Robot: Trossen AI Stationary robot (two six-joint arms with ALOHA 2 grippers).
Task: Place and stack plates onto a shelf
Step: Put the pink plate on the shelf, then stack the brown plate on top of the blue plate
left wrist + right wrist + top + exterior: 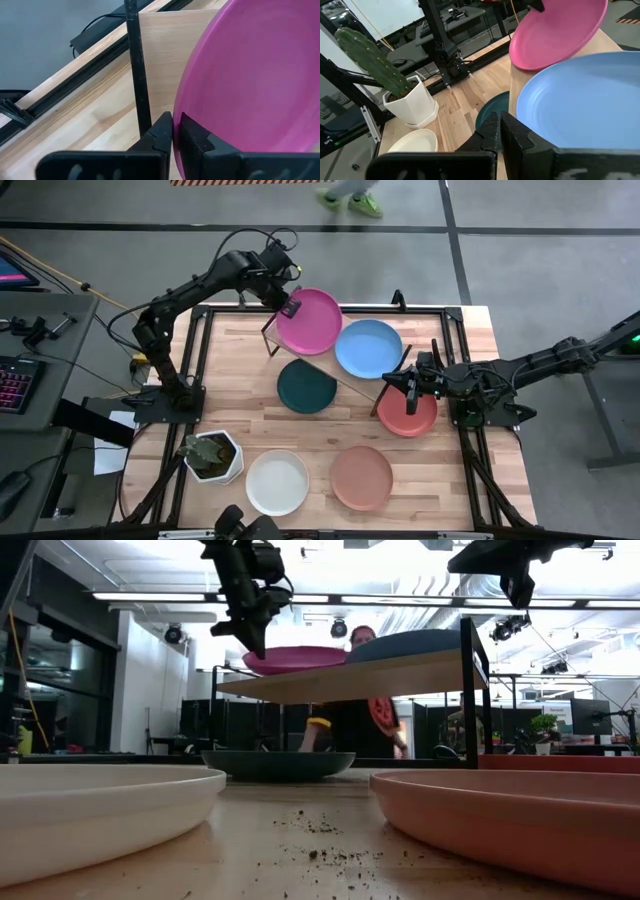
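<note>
The magenta plate and the blue plate sit side by side on the light wooden shelf. My left gripper is shut on the magenta plate's far-left rim, at the shelf's left end. My right gripper is shut and hovers above the shelf's right end, beside the blue plate's rim, touching nothing. The dark green plate lies on the table, partly under the shelf. The coral red plate, white plate and dusty pink plate lie flat on the tabletop. My left gripper pinches the magenta plate's rim between its two fingers, at the edge toward the shelf's left end. It comes from above, slanting down. The plate sits tilted, its held side raised and its opposite edge down on the shelf board beside the blue plate.
A white hexagonal pot with a cactus stands at the table's near-left corner. The shelf's thin black legs rise at its ends. A person stands beyond the table's far edge. Bare wood lies left of the dark green plate.
</note>
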